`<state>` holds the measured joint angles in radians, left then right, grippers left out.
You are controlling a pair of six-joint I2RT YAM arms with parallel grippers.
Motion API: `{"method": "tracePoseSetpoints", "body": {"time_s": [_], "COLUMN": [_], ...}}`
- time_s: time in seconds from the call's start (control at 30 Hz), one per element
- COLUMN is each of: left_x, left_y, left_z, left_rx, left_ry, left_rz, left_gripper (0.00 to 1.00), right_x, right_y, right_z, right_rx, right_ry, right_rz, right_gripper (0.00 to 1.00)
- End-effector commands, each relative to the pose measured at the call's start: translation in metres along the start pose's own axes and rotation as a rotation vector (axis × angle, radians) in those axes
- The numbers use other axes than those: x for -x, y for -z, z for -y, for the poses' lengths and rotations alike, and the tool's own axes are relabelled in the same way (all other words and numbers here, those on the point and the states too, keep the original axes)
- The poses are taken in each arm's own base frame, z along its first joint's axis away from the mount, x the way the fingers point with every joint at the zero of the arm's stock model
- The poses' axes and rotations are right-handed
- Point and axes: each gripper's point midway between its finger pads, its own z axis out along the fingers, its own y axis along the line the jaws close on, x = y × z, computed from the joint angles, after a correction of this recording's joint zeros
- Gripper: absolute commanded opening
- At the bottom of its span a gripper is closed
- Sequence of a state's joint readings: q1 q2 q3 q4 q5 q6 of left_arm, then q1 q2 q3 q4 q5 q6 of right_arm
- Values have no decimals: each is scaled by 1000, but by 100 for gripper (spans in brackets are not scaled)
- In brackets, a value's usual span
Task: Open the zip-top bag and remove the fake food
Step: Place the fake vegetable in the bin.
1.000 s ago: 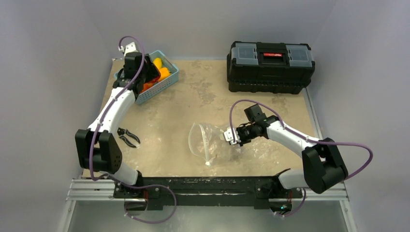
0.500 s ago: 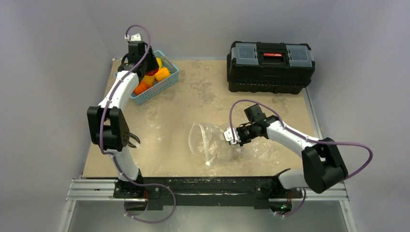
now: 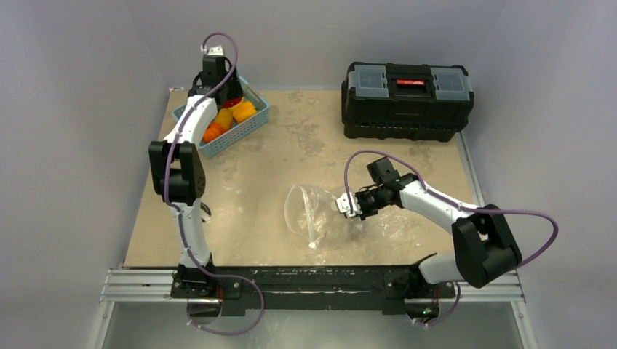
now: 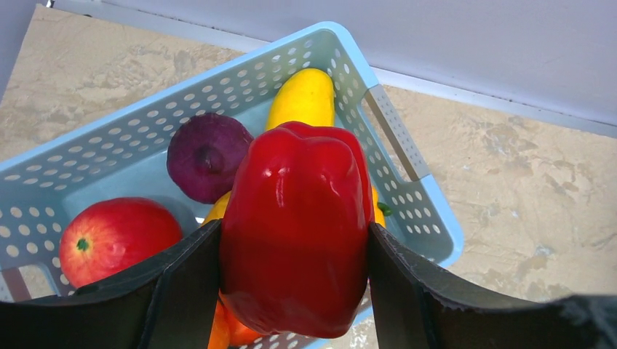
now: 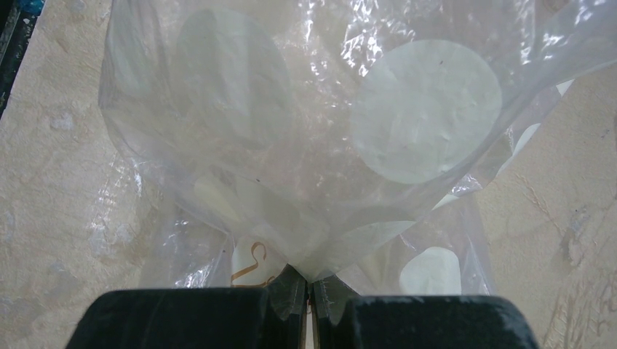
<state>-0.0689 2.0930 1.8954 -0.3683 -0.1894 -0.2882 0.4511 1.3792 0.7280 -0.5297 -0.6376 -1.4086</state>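
Pinching the zip-top bag (image 5: pixel 305 145), right jaws; fake food (image 4: pixel 295 225) between left jaws

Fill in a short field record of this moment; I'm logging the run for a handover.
left claw: shut on red pepper, held over the blue basket
in basket: red fruit, purple onion, yellow squash
right claw: pinching the zip-top bag on the table
bag contents: no food seen inside
far right: black toolbox
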Motion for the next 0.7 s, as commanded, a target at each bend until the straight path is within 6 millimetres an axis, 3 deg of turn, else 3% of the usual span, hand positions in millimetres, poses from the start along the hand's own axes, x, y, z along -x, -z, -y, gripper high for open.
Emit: {"method": "tracePoseSetpoints", "body": {"time_s": [0.0, 0.1, 0.33, 0.5, 0.67], "left_x": [29, 26, 13, 12, 20], "left_y": [-12, -23, -44, -49, -45], "left_z": [-4, -9, -14, -17, -17], "left_rx": [3, 33, 50, 72, 56], "left_ry": [-21, -30, -60, -51, -47], "left_rz": [98, 99, 87, 87, 97], "left_gripper": [0, 3, 45, 98, 100], "right_x": [2, 2, 1, 0, -1], "right_y": [2, 2, 2, 1, 0], "right_z": [9, 9, 9, 8, 7], "right_rx": [-16, -14, -10, -4, -1], "right_ry": [14, 14, 8, 5, 2], "right_rz": [3, 4, 3, 1, -4], "right_gripper": [0, 0, 0, 0, 0]}}
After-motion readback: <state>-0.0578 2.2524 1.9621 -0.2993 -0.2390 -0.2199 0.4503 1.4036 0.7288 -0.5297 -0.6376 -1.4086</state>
